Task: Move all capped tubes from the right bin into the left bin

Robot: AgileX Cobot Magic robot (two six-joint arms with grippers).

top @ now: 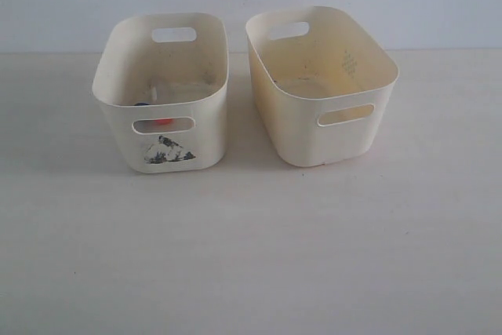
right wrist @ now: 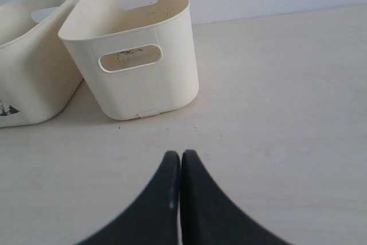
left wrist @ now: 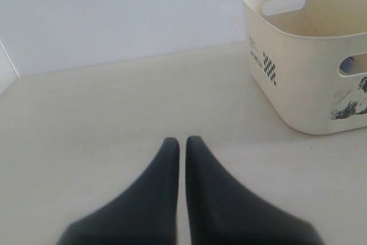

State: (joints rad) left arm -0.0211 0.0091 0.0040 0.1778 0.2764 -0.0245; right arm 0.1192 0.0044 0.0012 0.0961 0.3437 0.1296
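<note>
Two cream bins stand side by side on the pale worktop [top: 251, 264], close together with a narrow gap between them. The left bin [top: 118, 76] carries a small black mountain-like print [top: 166, 151] on its front under the oval handle slot. The right bin [top: 345, 143] has a plain front and sits turned a little askew to its neighbour. The capped tubes [top: 142, 103] that can be made out lie low in the left bin. A dark blue cap shows just over the near rim on the exterior view's left side. An orange-red cap [top: 163, 122] shows through the front handle slot. How many tubes are there cannot be told, since the near wall hides most of the floor. In the right bin only the stained inner walls and a strip of pale floor are visible. The left fingers [left wrist: 163, 170] hang over bare worktop, drawn nearly together with only a thin slit between the tips and nothing between them. The left bin stands well apart from them, its side showing a small checkered mark [left wrist: 269, 68]. The right fingers [right wrist: 166, 190] are pressed together, tip to tip, gripping nothing, also above bare worktop. The right bin stands a short way beyond them, and the left bin's corner shows just beside it.
</note>
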